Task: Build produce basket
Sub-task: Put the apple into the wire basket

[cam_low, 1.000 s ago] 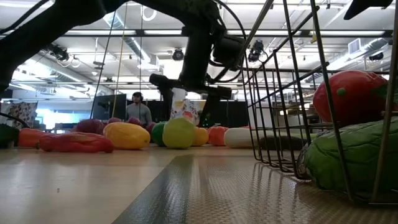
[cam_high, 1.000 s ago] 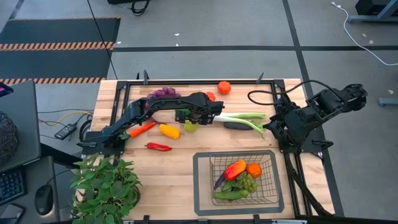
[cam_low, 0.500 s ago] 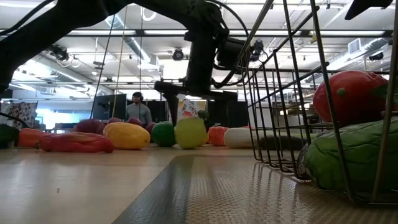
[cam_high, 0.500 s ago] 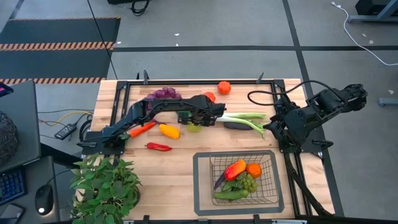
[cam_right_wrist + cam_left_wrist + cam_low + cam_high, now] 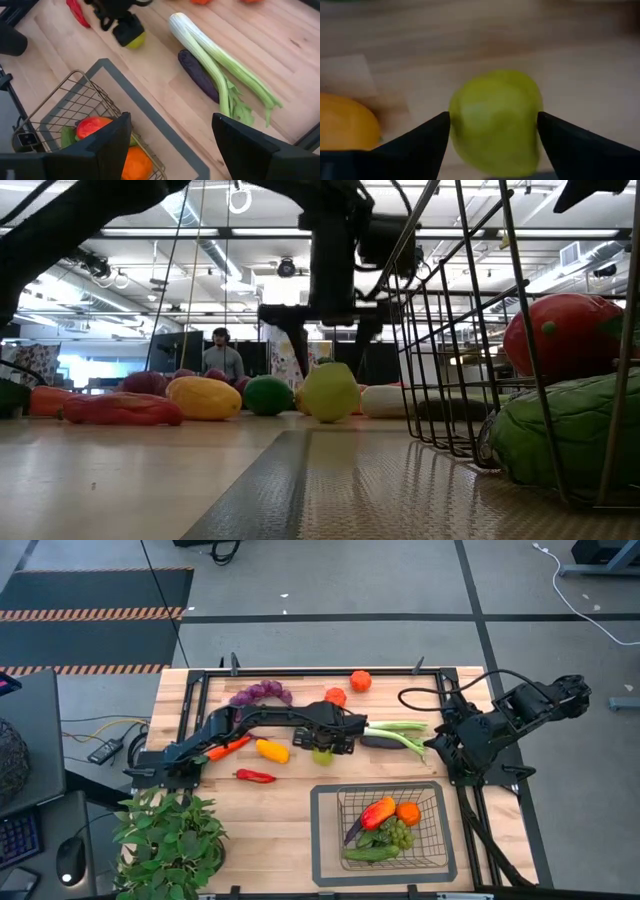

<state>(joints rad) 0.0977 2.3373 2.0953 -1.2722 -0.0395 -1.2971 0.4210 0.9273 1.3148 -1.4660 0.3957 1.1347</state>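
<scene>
My left gripper [image 5: 327,743] [image 5: 493,120] is at the table's middle, shut on a yellow-green round fruit [image 5: 322,755] [image 5: 330,392]. The wire basket [image 5: 385,830] [image 5: 75,110] stands near the near edge, right of centre. It holds a red-orange pepper [image 5: 377,812], an orange tomato [image 5: 408,812], green grapes and a cucumber. Lying loose on the table are a leek [image 5: 400,728], an eggplant [image 5: 378,742], purple grapes [image 5: 260,692], two tomatoes, a yellow fruit [image 5: 272,750], a red chilli [image 5: 255,776] and a carrot [image 5: 228,748]. My right gripper [image 5: 170,150] waits open at the table's right edge. My left gripper pinches the yellow-green fruit between its two fingers, one finger [image 5: 427,135] on each side of the fruit's widest part [image 5: 492,120]. The fingers come from above, pointing down. The fruit's underside [image 5: 330,418] is at the tabletop; whether it touches the wood I cannot tell.
A potted plant [image 5: 170,835] stands at the near left corner. A black rail frame [image 5: 300,671] runs round the tabletop. A darker green ball [image 5: 268,395] lies just behind the held fruit. Bare wood lies between the gripper and the basket. A person [image 5: 222,358] is far off in the room.
My left gripper has carried the yellow-green fruit toward the table's right and a little toward the near edge, away from the yellow fruit and closer to the basket. It has closed further on the fruit. The right arm has kept still.
</scene>
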